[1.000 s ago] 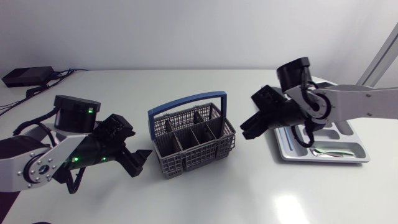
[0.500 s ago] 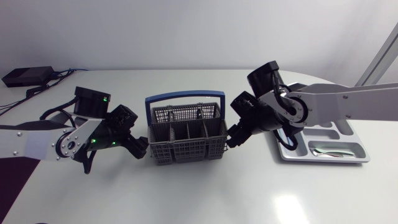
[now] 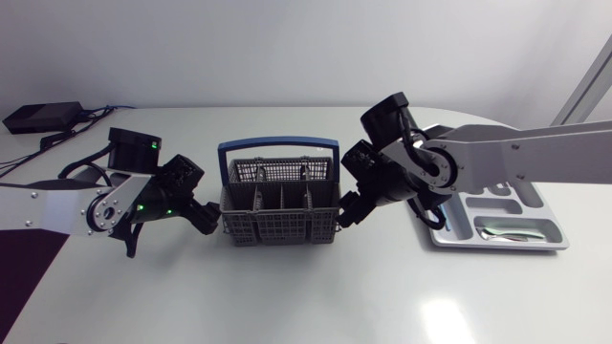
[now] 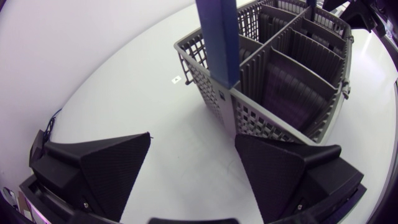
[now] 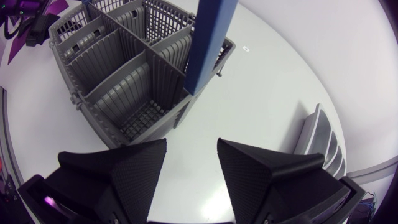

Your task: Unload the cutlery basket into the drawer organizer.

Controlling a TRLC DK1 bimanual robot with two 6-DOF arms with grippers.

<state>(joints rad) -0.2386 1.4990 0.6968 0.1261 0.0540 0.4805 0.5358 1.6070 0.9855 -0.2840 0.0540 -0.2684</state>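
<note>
Currently, jaws apart, my left gripper (image 3: 212, 222) and right gripper (image 3: 346, 212) flank the grey slotted plastic basket with blue handle (image 3: 277, 205) at frame centre; I fear an uneven nudge could tip it, well left of the silver-grey organizer tray (image 3: 497, 246).

The smooth white tabletop (image 3: 287, 296) in front of me carries three things. Near its middle a grey slatted plastic cutlery basket (image 3: 277, 227) with a blue arched handle stands upright. To my right, well apart from it, lies a flat pale grey drawer organizer tray (image 3: 497, 246) divided into compartments. At the far left corner sits a flat black box (image 3: 43, 117), with dark cables (image 3: 24, 158) trailing beside it.
</note>
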